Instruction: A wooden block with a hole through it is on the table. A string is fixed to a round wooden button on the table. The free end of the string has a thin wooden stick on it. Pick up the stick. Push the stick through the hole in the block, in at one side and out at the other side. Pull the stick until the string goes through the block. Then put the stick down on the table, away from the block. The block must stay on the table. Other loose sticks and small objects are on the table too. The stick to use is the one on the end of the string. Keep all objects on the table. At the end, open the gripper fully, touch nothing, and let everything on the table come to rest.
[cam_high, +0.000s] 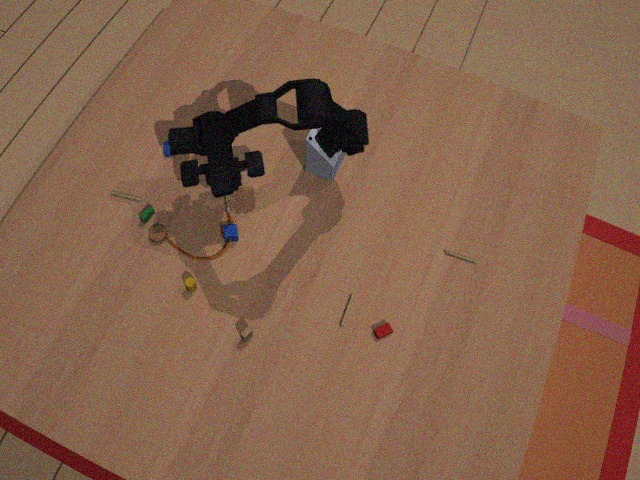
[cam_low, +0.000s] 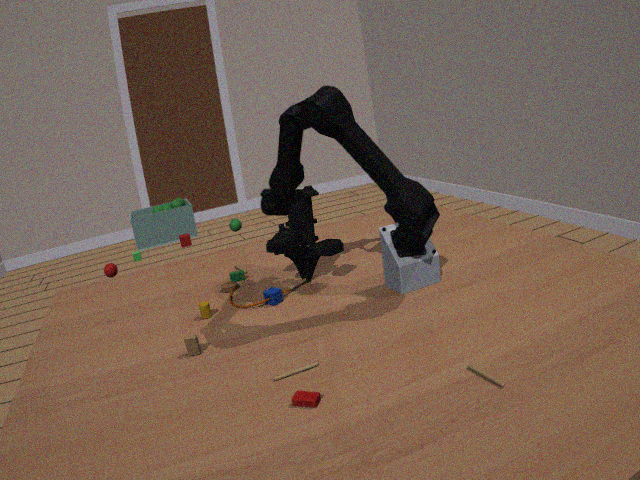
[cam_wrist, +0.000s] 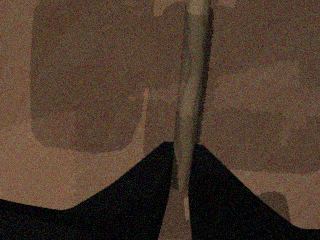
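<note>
My gripper (cam_high: 224, 195) (cam_low: 308, 279) (cam_wrist: 182, 153) is shut on the thin wooden stick (cam_high: 226, 205) (cam_low: 298, 285) (cam_wrist: 194, 85), low over the table. The blue block (cam_high: 230, 232) (cam_low: 272, 296) stands on the table, a short way from the fingertips, and the stick points back toward it. The orange string (cam_high: 202, 257) (cam_low: 248, 305) shows on both sides of the block: a short piece runs to the stick, and a longer curve runs to the round wooden button (cam_high: 157, 233) (cam_low: 229, 286). The hole itself is not visible. The block is outside the wrist view.
A green block (cam_high: 147, 212) (cam_low: 237, 275) and a loose stick (cam_high: 125, 196) lie near the button. A yellow cylinder (cam_high: 190, 283) (cam_low: 205, 310) and tan block (cam_high: 245, 332) (cam_low: 192, 345) are farther off. Two loose sticks (cam_high: 345, 310) (cam_high: 459, 256) and a red block (cam_high: 383, 330) (cam_low: 306, 398) lie elsewhere.
</note>
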